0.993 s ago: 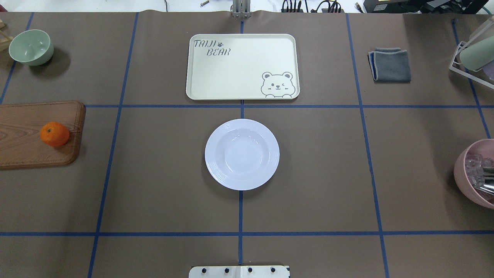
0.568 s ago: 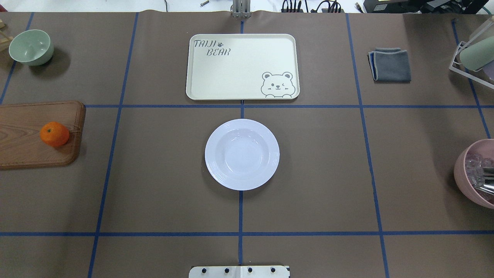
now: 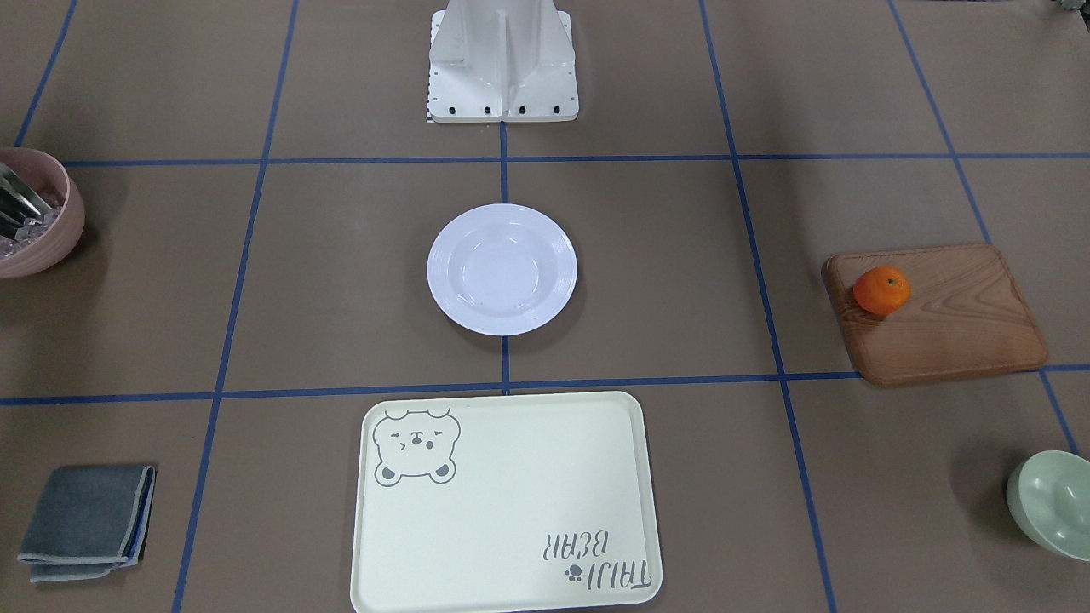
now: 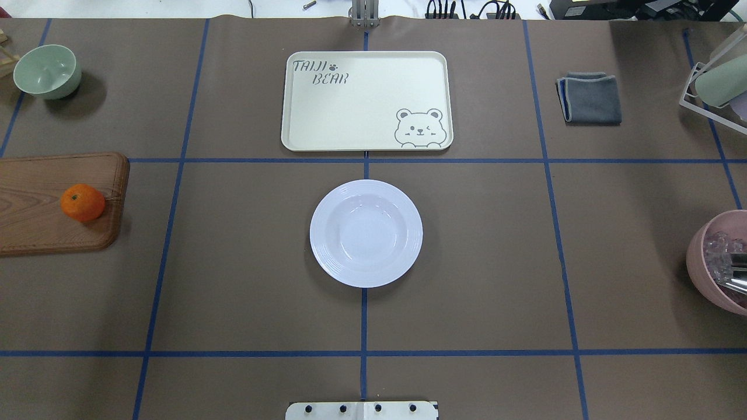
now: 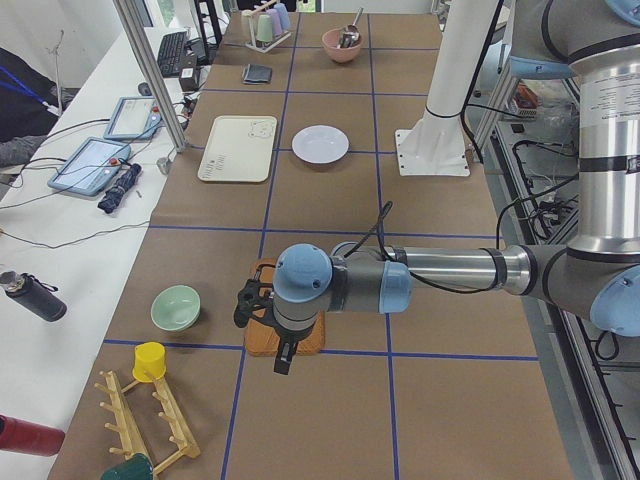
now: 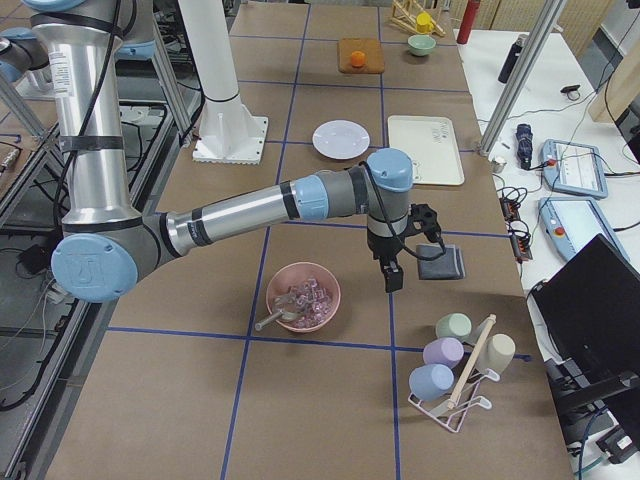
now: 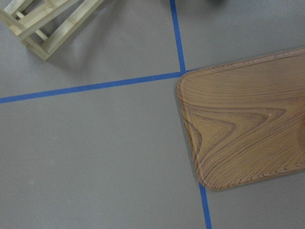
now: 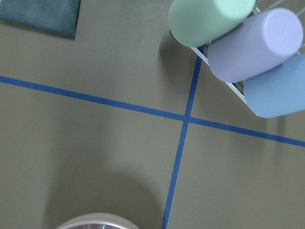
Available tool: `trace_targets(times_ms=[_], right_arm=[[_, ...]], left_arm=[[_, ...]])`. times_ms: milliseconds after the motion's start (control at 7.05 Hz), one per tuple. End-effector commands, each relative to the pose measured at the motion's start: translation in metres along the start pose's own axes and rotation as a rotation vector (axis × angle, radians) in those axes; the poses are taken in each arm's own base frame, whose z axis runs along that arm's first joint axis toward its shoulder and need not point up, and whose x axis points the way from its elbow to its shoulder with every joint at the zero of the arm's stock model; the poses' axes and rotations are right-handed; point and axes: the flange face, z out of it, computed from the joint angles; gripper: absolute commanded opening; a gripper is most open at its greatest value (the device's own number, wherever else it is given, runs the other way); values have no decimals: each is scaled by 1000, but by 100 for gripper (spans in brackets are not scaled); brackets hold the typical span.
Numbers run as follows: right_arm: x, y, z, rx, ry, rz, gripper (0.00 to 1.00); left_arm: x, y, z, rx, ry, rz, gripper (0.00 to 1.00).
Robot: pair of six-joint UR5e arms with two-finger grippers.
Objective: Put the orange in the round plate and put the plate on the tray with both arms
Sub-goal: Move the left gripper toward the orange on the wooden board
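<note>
- Orange [image 4: 83, 202] sits on the wooden board [image 4: 35, 230] at the robot's far left, near the board's right end. It is well apart from the round plate [image 4: 366, 233].
- Round plate lies flat on the tabletop [image 4: 233, 280] at centre, with nothing in it. It is just short of the tray [image 4: 366, 102], with a blue tape line between them.
- Tray is flat at the far side of the tabletop and its surface is bare.
- Against the overhead pictures from a second ago, orange, plate and tray lie in the same spots. No shift is seen.
- Left gripper [image 5: 284, 362] shows only in the left side view. It points down over the near end of the wooden board. Its jaws are spread.
- Right gripper [image 6: 392, 280] shows only in the right side view. It points down above the tabletop between the pink bowl [image 6: 302, 296] and the grey cloth [image 6: 440, 262]. Its jaws are spread.
- Green bowl [image 4: 46, 70] stands at the far left corner.
</note>
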Motion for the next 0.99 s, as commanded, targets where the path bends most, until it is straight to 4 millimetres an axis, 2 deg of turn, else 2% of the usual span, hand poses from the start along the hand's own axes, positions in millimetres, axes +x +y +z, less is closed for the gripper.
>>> trace_targets(times_ms=[0,284,426,568,709,851], right_arm=[[0,-7,-1,93,5,-54,100],[8,2,11,98,6,-60,100],[6,2,8,146,3,-75,100],[-1,-1,6,156,-24,-20,100],[-14,-3,5,164,-87,13,100],[-32,-8,8,171,-140,85,100]], left_arm=[[14,-24,-17,95,-18,51,98],[10,-26,-14,166,-25,101,98],[18,-27,-18,227,-3,164,98],[26,-32,-21,260,4,147,98],[69,-64,-7,255,40,234,98],[84,-69,1,243,64,186,98]])
